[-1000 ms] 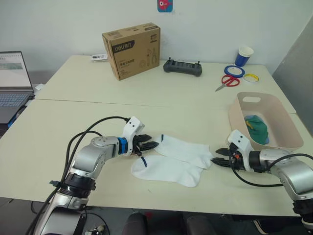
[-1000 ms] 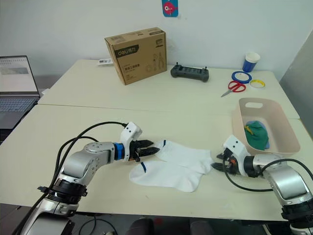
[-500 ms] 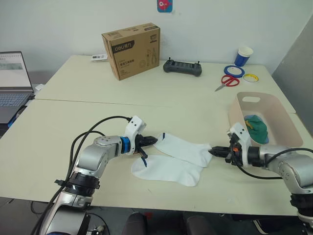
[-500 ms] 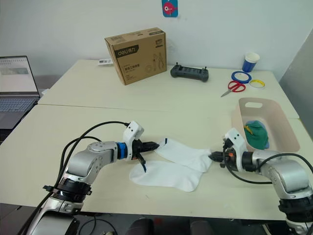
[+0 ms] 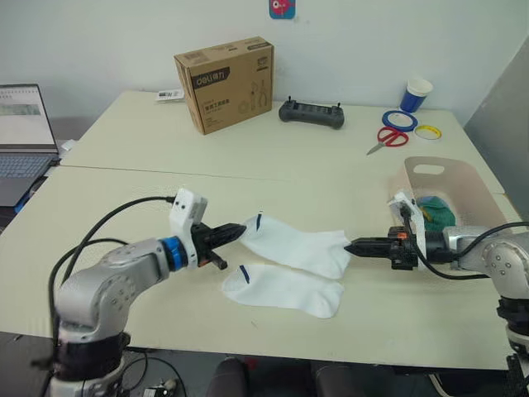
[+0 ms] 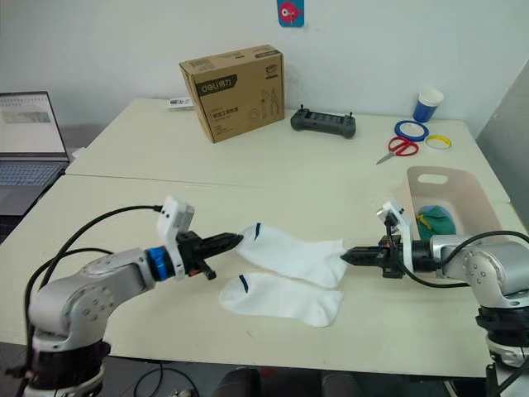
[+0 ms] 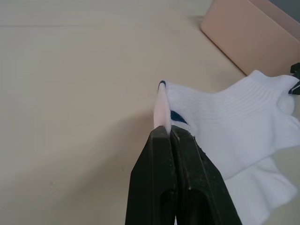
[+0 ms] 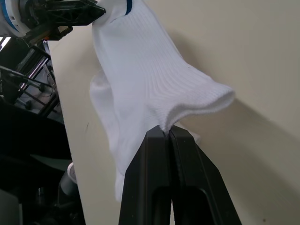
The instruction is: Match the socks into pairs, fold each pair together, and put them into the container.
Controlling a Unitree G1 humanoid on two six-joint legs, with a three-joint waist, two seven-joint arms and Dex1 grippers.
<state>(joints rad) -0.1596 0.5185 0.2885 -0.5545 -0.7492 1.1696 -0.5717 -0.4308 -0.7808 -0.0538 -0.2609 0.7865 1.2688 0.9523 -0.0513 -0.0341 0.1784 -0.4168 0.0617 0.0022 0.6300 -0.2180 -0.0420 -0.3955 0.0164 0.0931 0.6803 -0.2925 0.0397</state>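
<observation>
One white sock (image 5: 291,246) hangs stretched just above the table between my two grippers. My left gripper (image 5: 238,232) is shut on its blue-marked toe (image 7: 164,105). My right gripper (image 5: 350,246) is shut on the opposite end (image 8: 187,101). The second white sock (image 5: 285,289) lies flat on the table right below the stretched one. The pale pink container (image 5: 463,169) stands at the right, behind my right arm. A dark green sock (image 5: 436,212) lies inside it.
A brown cardboard box (image 5: 223,73), a black controller (image 5: 310,113), red scissors (image 5: 387,138), tape rolls (image 5: 400,121) and a blue-and-white cup (image 5: 416,93) sit along the far side. A laptop (image 5: 21,132) stands at the left edge.
Both grippers have closed on the upper white sock, moved apart and raised it, pulling it taut. My left arm has drawn back to the left. The lower sock stayed put.
</observation>
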